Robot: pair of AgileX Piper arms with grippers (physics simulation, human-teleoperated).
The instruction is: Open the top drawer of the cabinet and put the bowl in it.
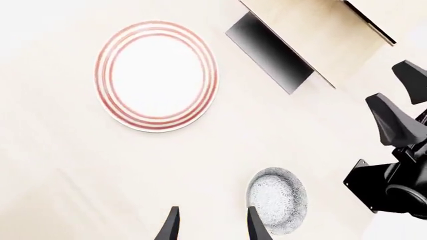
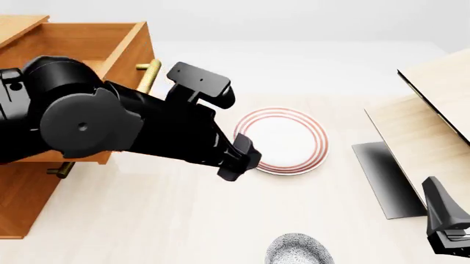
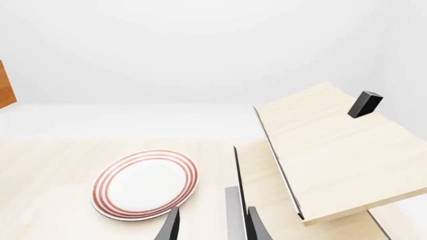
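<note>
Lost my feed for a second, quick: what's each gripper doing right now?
Left gripper: open, empty, hovering beside the bowl.
Right gripper: open, empty, holding nothing.

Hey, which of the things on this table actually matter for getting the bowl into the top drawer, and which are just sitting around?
Part of the job:
- bowl, at the near table edge
- top drawer, already pulled open
- cabinet
- left end effector, open, empty

Just lying about:
- red-ringed plate
- pale wooden box

Pale wood table (image 2: pixel 147 220); plain white backdrop, possibly wall.
</note>
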